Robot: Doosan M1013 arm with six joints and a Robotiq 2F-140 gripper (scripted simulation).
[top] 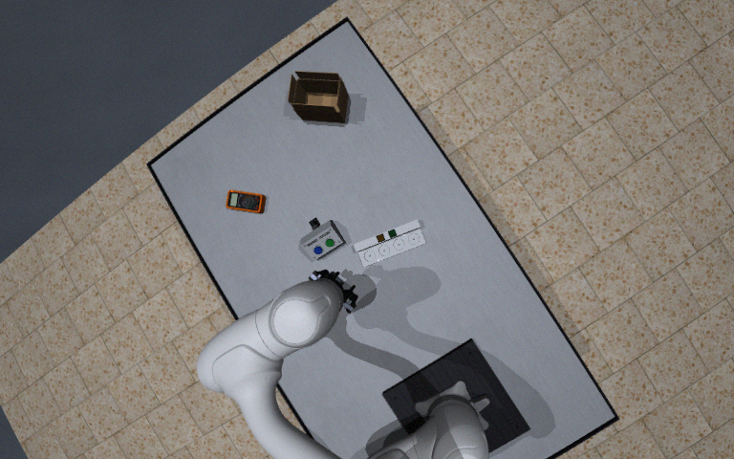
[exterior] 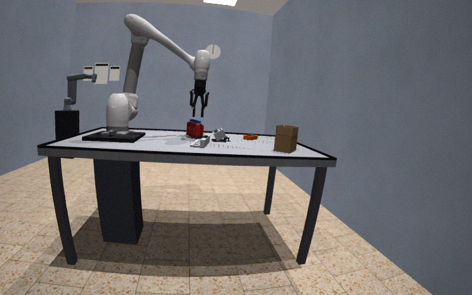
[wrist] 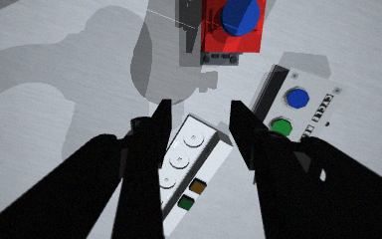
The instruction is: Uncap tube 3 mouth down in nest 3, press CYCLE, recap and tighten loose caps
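Observation:
My gripper (exterior: 198, 114) hangs well above the table, over the red decapping station (exterior: 195, 128), with its fingers pointing down. In the wrist view the fingers stand apart with nothing between them. That view shows one end of the red station (wrist: 234, 25) with one blue cap (wrist: 240, 16) on a tube; the other tubes are out of frame. The white cap tray (wrist: 191, 164) lies below the fingers, its visible nests empty, and its amber lamp (wrist: 198, 187) and green lamp (wrist: 186, 202) look dim. The key housing (wrist: 300, 109) holds the blue key (wrist: 297, 98) and green key (wrist: 281, 126). In the top view my arm hides the station.
A cardboard box (top: 319, 97) stands at the far end of the table. An orange multimeter (top: 246, 201) lies left of the key housing (top: 323, 240). The cap tray (top: 389, 242) is right of the housing. My arm's black base plate (top: 457, 395) is at the near end.

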